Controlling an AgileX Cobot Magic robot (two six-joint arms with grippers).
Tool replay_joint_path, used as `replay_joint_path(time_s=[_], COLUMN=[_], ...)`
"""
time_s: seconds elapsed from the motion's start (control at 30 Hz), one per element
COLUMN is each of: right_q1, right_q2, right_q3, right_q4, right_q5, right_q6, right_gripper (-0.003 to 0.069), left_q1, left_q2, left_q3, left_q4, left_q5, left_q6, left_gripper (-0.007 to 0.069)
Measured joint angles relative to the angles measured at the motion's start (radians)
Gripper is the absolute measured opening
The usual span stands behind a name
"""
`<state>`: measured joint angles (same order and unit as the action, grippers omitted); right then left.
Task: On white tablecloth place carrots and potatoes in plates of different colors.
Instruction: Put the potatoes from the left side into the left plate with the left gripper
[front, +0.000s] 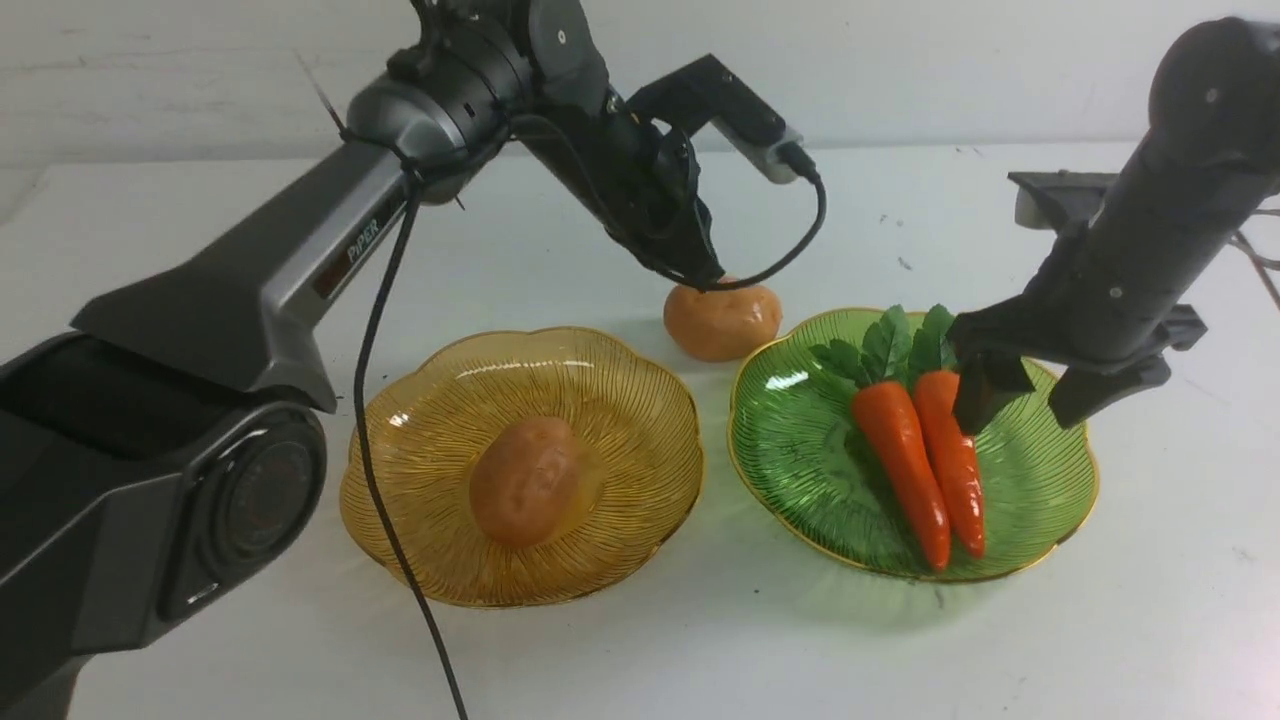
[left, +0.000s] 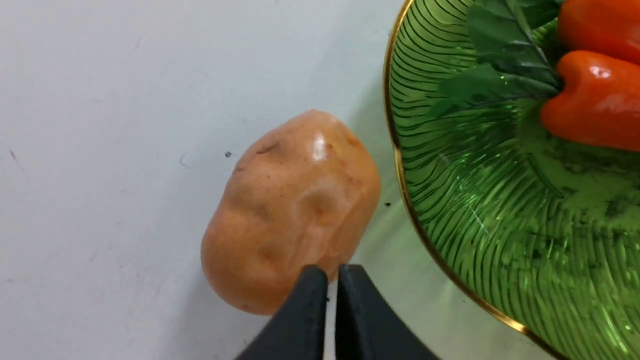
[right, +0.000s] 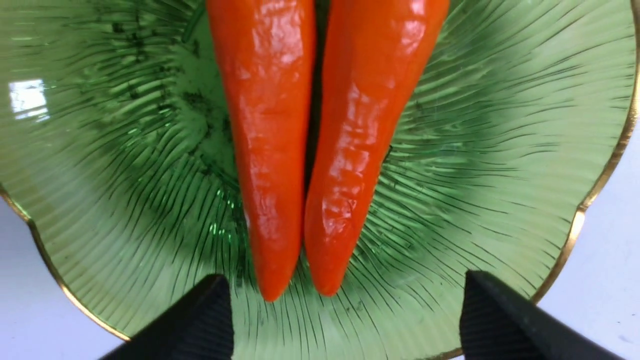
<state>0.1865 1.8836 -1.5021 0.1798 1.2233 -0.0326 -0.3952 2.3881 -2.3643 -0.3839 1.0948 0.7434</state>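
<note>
On the white tablecloth (front: 1150, 600) stand an amber-yellow plate (front: 640, 400) holding one potato (front: 527, 480) and a green plate (front: 790, 440) holding two carrots (front: 925, 460) side by side, leaves to the far side. A second potato (front: 722, 318) lies on the cloth behind and between the plates. My left gripper (front: 708, 278) is shut and empty, its tips just above that potato (left: 290, 210) in the left wrist view (left: 332, 272). My right gripper (front: 1020, 400) is open and empty above the green plate (right: 500, 125), over the carrots (right: 310, 150).
The left arm reaches across above the amber plate, its black cable (front: 380, 430) hanging in front of that plate. The green plate's gold rim (left: 400, 165) lies close beside the loose potato. A pale wall (front: 900, 60) runs behind the table.
</note>
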Motion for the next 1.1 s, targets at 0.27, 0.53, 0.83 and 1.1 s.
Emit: replay_joint_path(time_s=[0.27,0.53,0.83,1.1], right_q1=[0.000,0.000,0.000,0.000], right_q2=[-0.042,-0.042,-0.042,-0.042], right_q3=[0.000,0.000,0.000,0.000], right_q4=[0.019,0.038,0.051,0.061], right_q5=[0.002,0.004,0.005,0.005], right_q6=[-0.015,-0.026,-0.033,-0.033], right_gripper=[0.0554,0.0554,0.0554,0.0554], left_q1=[0.000,-0.001,-0.001,-0.001], left_q2=[0.058,0.126,0.161,0.186], left_q3=[-0.010,-0.010,-0.010,-0.010], left_q4=[-0.015,0.018,0.022,0.023], left_q5=[-0.062,-0.163,-0.221,-0.221], left_q6=[0.241,0.349,0.351,0.358], left_gripper=[0.0319,0.0676,0.0668,0.0617])
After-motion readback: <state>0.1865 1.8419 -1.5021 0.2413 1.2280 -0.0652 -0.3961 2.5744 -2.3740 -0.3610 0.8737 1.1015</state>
